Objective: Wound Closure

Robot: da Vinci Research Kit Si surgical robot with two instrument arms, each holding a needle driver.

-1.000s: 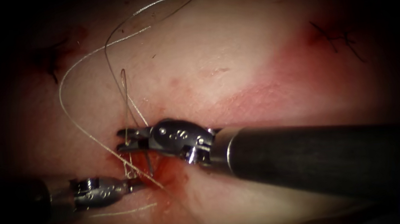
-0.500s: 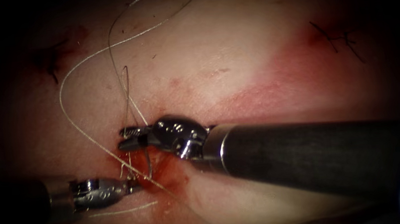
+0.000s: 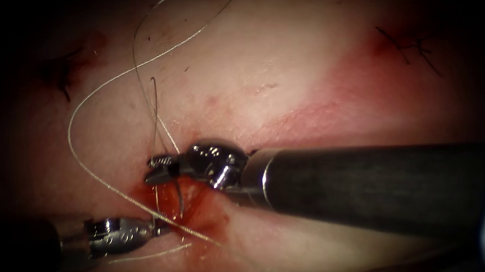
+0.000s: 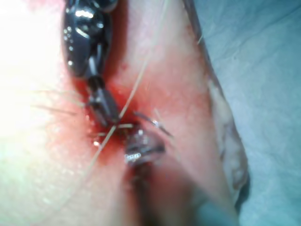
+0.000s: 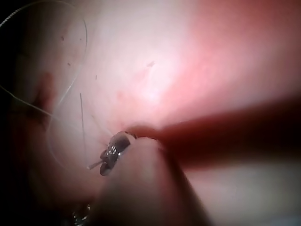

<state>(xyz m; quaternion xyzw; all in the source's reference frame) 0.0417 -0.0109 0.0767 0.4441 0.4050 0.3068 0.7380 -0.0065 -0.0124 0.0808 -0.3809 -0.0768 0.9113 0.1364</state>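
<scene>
The thin dark curved needle [image 3: 180, 198], as I take it to be, stands in the short red-rimmed cut [image 3: 193, 211] of the pale pink tissue [image 3: 284, 70], its arc running up and down the endoscope view. Both tool tips lie on the cut's left side. The right arm's steel needle driver [image 3: 157, 169] reaches in level from the right. Its tip sits just above and left of the needle, with the jaws a narrow gap apart and closed on nothing that I can make out. The left arm's steel needle driver [image 3: 160, 226] comes in level from the left, its tip at the cut's lower left edge, just beside the needle's foot. What it holds I cannot tell. In the left wrist view the needle [image 4: 153, 123] lies just beside this tool [image 4: 141, 149].

Either tip is near the needle, the left perhaps nearer. The pale fine thread [image 3: 73, 122] crosses the cut on a slant between the two tips and loops wide to the upper left, so room there is crowded. Red fluid [image 3: 206, 216] pools in the cut
</scene>
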